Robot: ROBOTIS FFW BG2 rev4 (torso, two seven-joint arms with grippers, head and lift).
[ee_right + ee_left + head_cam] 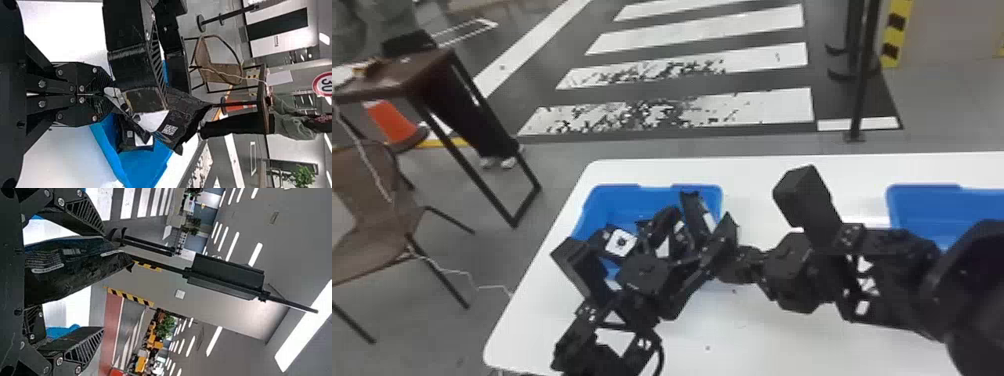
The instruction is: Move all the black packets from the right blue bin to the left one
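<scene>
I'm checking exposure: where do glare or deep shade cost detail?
Left wrist view: ceiling lights blown out to white; right wrist view: tabletop washed out nearly blank, faint sheen on a black packet; head view: right arm so dark its parts blend.

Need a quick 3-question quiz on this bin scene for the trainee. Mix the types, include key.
1. Fill in: in the left wrist view, the spread fingers of the left gripper have a black ______ between them.

2. Multiple choice: in the right wrist view, the fingers of the right gripper are:
A) spread wide apart
B) closed together
C) half open, one on each side of a bin wall

3. True or false: in the head view, both grippers are at the right bin.

Key:
1. packet
2. B
3. False; both are at the left bin.
</scene>
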